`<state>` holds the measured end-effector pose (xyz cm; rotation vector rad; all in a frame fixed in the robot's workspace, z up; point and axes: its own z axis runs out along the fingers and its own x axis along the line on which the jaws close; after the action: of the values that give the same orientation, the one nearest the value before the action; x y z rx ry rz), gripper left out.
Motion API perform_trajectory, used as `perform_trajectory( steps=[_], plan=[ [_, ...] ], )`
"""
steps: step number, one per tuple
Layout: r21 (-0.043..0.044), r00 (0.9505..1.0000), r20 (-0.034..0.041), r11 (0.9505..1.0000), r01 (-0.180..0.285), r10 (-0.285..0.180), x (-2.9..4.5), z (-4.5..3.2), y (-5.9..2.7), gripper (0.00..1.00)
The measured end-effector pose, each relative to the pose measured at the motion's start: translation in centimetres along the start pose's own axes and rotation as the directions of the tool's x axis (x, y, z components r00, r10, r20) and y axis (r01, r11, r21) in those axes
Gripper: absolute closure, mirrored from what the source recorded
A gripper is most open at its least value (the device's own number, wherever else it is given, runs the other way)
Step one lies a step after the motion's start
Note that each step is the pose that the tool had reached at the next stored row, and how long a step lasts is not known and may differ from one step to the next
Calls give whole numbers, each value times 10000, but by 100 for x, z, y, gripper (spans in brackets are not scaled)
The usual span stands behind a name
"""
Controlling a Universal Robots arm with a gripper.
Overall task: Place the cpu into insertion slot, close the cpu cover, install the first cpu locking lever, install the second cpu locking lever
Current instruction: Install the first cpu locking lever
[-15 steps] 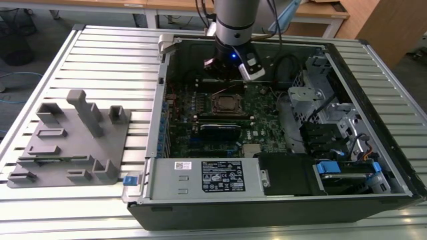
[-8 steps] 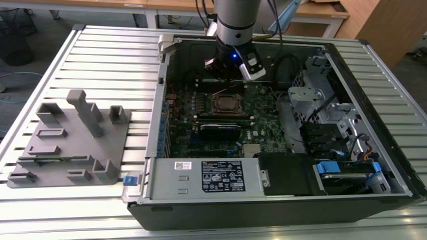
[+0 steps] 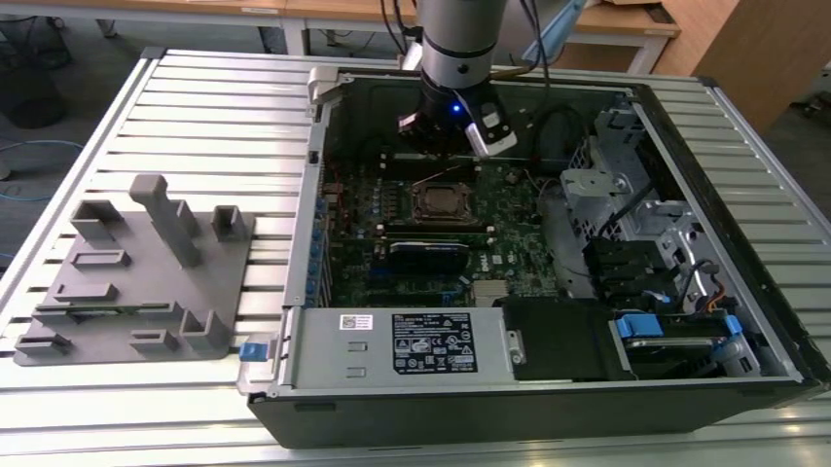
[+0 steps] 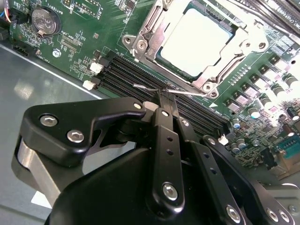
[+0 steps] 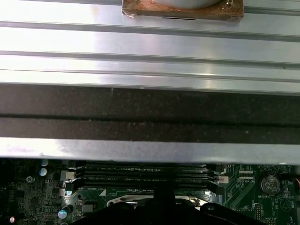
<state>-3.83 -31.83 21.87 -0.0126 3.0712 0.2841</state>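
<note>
— What's on the bench (image 3: 195, 117)?
— An open case (image 3: 520, 409). The hand (image 4: 166, 97) hangs over its green board (image 4: 70, 47), clenched.
— The cover (image 4: 147, 26)?
— Silvery, lying flat, framing the cpu (image 4: 197, 37), a pale dull-silver square. A thin wire lever (image 4: 187, 91) lies at the hand's tips.

Silver-grey arm (image 3: 457, 34) with blue light, black gripper (image 4: 165, 96) linkages studded with silver screws

In the second wrist view, strong glare whitens the cpu (image 4: 197, 37). In the exterior view, soft and even light falls on the desk (image 3: 195, 107), and its slats shine pale. Around the cpu the case (image 3: 546, 418) is dim, and a small blue lamp (image 3: 454, 109) glows near the cpu.
</note>
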Motion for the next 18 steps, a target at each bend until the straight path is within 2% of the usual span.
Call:
perform_trajectory(
  steps=[18],
  plan=[
    [-4,10000,2,10000,0,0,2,33,-4,89]
  ],
)
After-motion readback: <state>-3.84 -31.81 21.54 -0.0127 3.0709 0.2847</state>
